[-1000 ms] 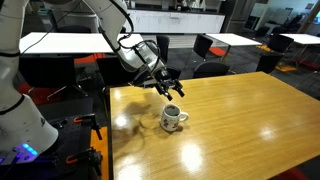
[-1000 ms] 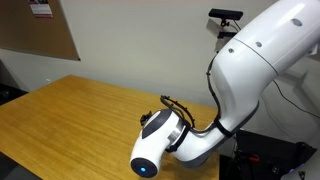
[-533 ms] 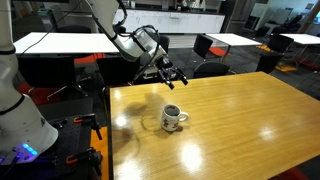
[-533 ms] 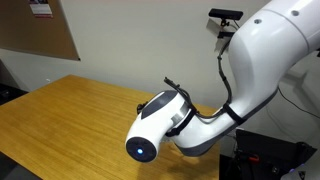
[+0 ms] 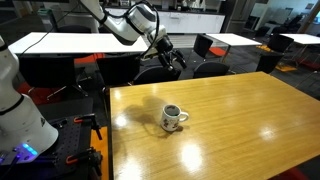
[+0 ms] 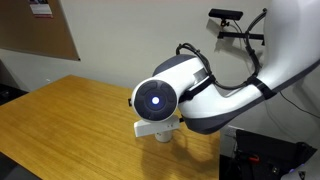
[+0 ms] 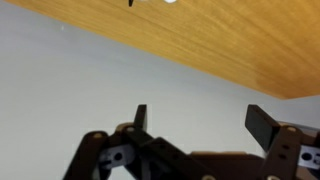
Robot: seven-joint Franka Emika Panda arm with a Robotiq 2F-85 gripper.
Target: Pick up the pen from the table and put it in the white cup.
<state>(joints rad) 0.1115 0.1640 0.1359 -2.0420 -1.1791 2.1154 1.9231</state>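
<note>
The white cup stands on the wooden table near its left part, handle towards the right. The green pen does not show in any view, either on the table or clearly in the cup. My gripper hangs high above the table's far edge, well above and behind the cup. In the wrist view the gripper is open and empty, with the table's edge and a sliver of the cup at the top.
White-topped tables and black chairs stand behind the wooden table. In an exterior view my arm fills the middle and hides much of the table. A corkboard hangs on the wall.
My gripper has risen from just above the cup, up and back over the table's far edge. The cup has not moved.
</note>
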